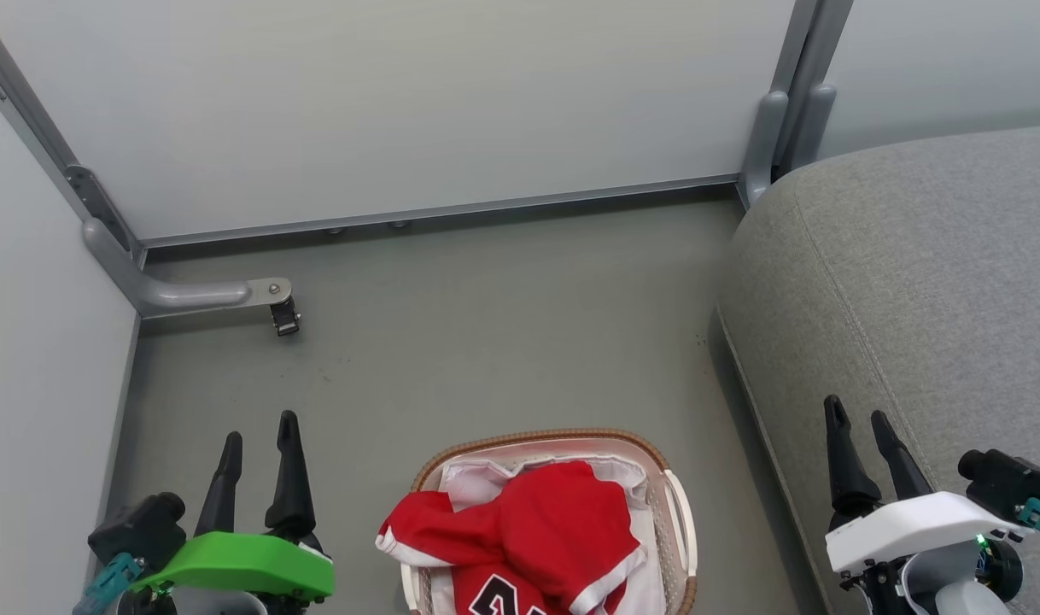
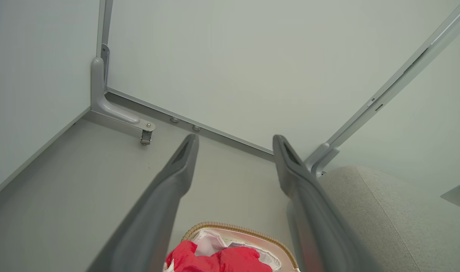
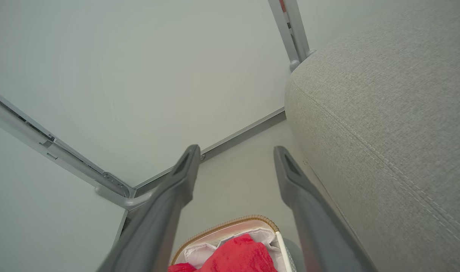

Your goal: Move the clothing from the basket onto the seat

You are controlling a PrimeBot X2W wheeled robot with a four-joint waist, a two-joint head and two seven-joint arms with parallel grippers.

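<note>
The clothing [image 1: 537, 521] lies heaped in the basket [image 1: 537, 436] on the floor [image 1: 486, 342], between the left pincer [image 1: 260, 430] and the right pincer [image 1: 857, 411], both spread and empty, the left one seemingly nearer, the seat [image 1: 913, 282] at the right.

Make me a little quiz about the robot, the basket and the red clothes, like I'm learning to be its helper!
1. Pick one: by the robot's own sides, the seat is on which side of the basket? A left, B right, C underneath.
2. True or false: the red clothing lies on the seat.
3. Fill the gap: the left gripper and right gripper both have their fingers ___.
Key: 1 B. 2 False, it is in the basket. 3 open.
</note>
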